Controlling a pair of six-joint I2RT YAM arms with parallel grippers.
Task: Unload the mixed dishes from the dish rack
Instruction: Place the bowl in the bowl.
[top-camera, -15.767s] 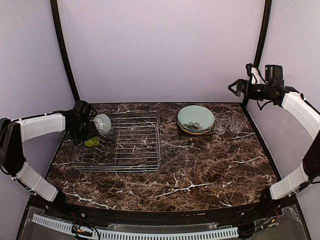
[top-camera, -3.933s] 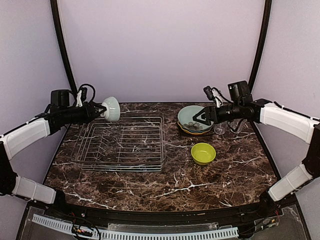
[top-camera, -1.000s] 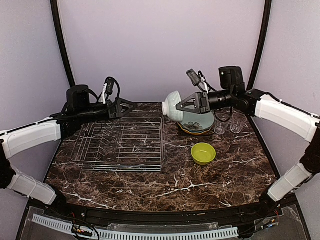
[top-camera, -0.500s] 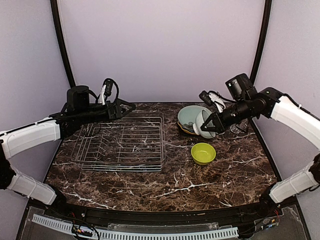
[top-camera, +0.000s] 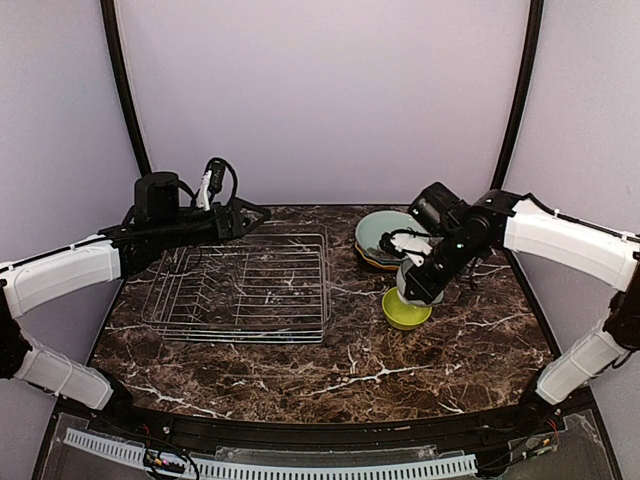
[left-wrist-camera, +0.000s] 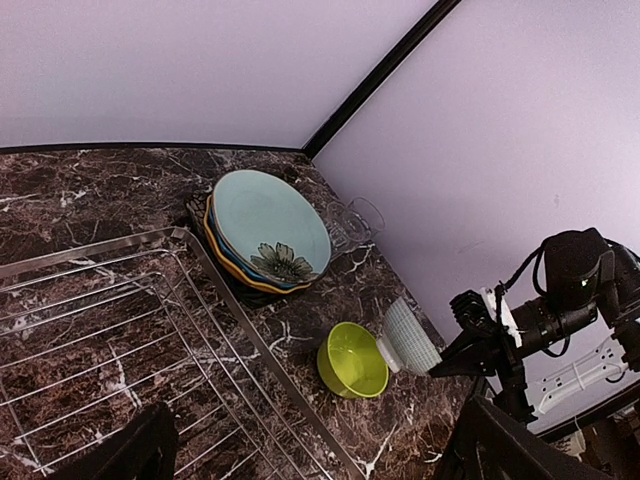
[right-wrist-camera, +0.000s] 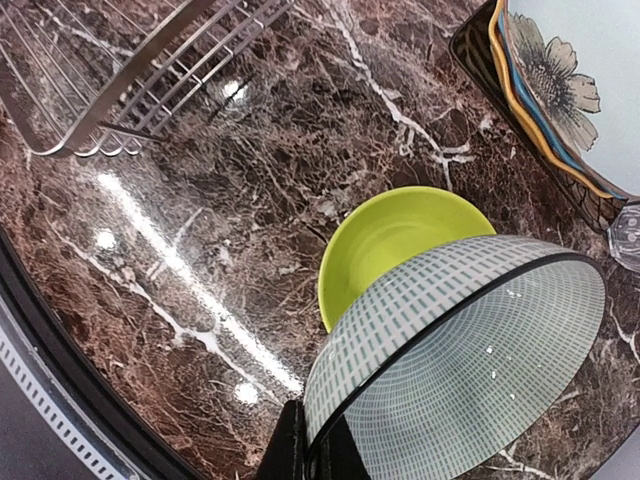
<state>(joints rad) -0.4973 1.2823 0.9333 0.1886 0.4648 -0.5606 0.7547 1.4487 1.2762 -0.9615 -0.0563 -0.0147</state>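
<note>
The right jaws (right-wrist-camera: 312, 445) are clamped on the rim of the pale-green bowl (right-wrist-camera: 460, 350), which hangs tilted just over the yellow-green bowl (right-wrist-camera: 395, 235) on the counter (top-camera: 330, 370). Whether the two bowls touch cannot be told. The left jaws (top-camera: 252, 213) stand wide apart with nothing between them, hovering above the far edge of the dish rack (top-camera: 235, 324).

The job looks nearly finished. No dish shows among the rack's tines in any view, so only this bowl is not yet set down and let go. The yellow-green bowl looks like the likely place for it.

By count:
- One rack.
- Two small bowls, one in the air and one on the counter.
- One stack of four plates (top-camera: 385, 258) at the back right, with the large flower plate (left-wrist-camera: 265, 225) on top and the black square plate (right-wrist-camera: 472, 48) at the bottom.
- Two clear glasses (left-wrist-camera: 365, 213) just beside that stack.
</note>
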